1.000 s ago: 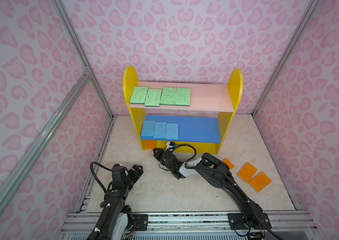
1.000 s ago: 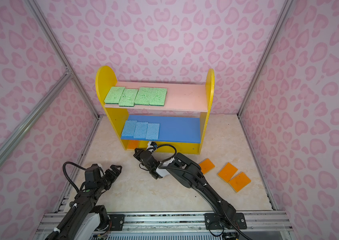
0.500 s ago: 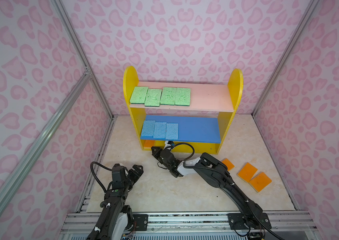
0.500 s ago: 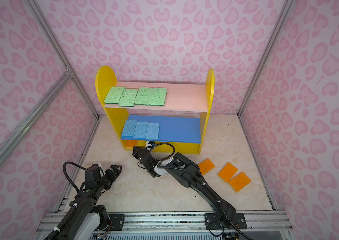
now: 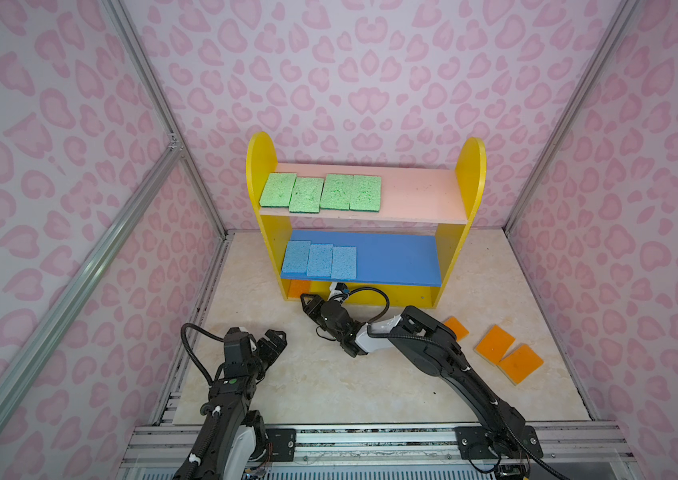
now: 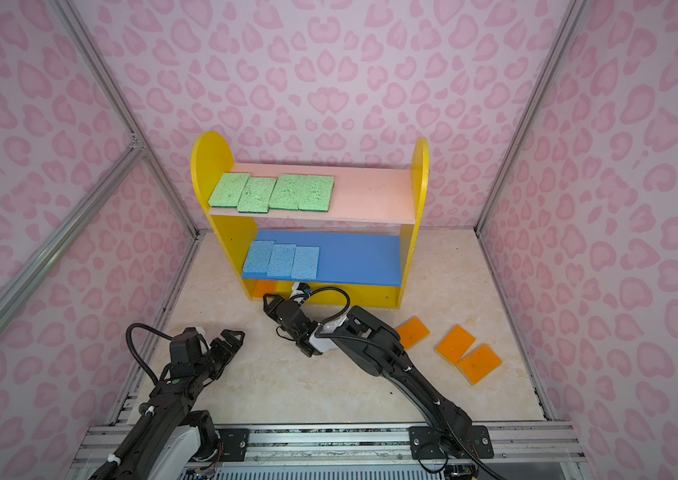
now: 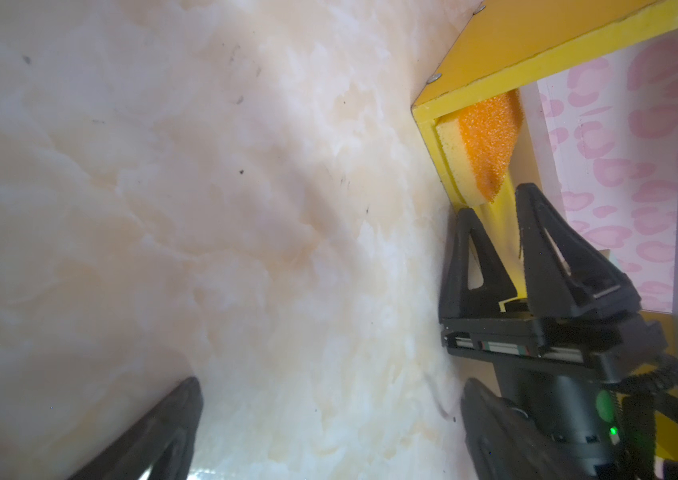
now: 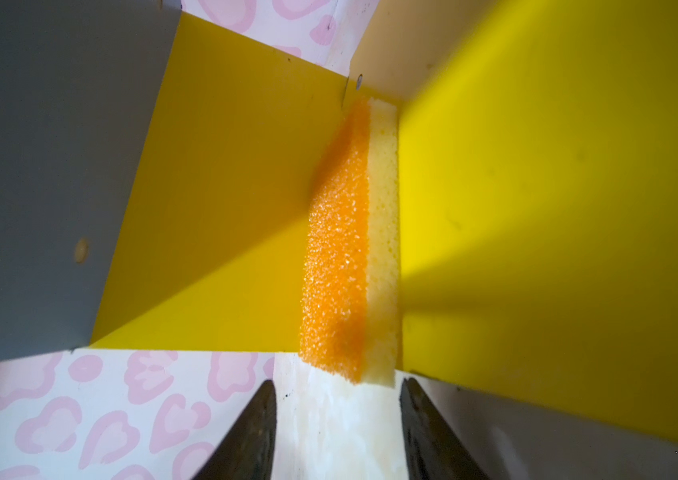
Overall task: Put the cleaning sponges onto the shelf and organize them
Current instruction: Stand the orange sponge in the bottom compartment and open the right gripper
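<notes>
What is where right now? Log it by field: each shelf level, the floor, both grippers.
pink board: four green sponges, rowed at the left
blue board: three blue sponges, at the left
yellow base: one orange sponge, left corner
floor: three orange sponges, right of the shelf
right gripper: open, facing the base sponge, holding nothing
left gripper: open, empty, over the floor

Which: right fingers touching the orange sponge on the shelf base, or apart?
Cannot tell. Right wrist view: one finger clears the orange sponge; the other blurs against it.
</notes>
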{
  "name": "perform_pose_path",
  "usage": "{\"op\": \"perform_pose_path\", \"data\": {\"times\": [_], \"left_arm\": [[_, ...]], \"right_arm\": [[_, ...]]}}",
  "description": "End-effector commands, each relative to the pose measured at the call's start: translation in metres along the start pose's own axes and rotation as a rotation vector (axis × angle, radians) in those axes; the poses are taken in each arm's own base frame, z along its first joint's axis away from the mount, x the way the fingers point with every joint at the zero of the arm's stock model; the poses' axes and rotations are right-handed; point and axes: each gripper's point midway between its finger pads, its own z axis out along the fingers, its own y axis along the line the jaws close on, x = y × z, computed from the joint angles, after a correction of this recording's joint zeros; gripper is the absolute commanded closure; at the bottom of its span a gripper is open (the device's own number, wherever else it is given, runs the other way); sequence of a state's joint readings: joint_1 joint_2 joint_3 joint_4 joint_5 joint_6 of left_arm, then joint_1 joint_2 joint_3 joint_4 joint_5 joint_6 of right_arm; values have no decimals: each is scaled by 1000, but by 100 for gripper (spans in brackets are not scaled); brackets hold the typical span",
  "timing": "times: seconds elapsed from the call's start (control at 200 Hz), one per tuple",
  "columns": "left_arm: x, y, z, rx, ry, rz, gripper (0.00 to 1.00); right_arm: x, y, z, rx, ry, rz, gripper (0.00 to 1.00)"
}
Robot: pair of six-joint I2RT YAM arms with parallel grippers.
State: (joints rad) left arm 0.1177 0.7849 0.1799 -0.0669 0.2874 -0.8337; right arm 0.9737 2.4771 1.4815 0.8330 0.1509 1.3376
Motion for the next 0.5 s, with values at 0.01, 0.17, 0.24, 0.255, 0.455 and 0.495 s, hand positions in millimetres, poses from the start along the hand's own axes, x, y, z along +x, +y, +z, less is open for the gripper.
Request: {"op": "perform_pose_path", "data": {"times": [0.01, 0.17, 0.24, 0.255, 0.455, 0.495], "left_arm": [[0, 0, 0, 2, 1, 7, 2], [0, -1, -1, 4, 0, 12, 2], [0, -1, -1, 3, 1, 24, 2], [0, -1, -2, 2, 1, 28, 2], [0, -8, -6, 35, -2, 61, 2], [1, -10, -7, 42, 0, 68, 2]], "right_arm": [[0, -14, -5, 42, -2, -35, 48], [0, -17, -10, 49, 3, -41, 46], [-1, -17, -14, 51, 10, -50, 46], [0, -17, -15, 52, 13, -53, 46], [6, -15, -36, 67, 46, -118, 46], [6, -13, -41, 61, 49, -122, 47]]}}
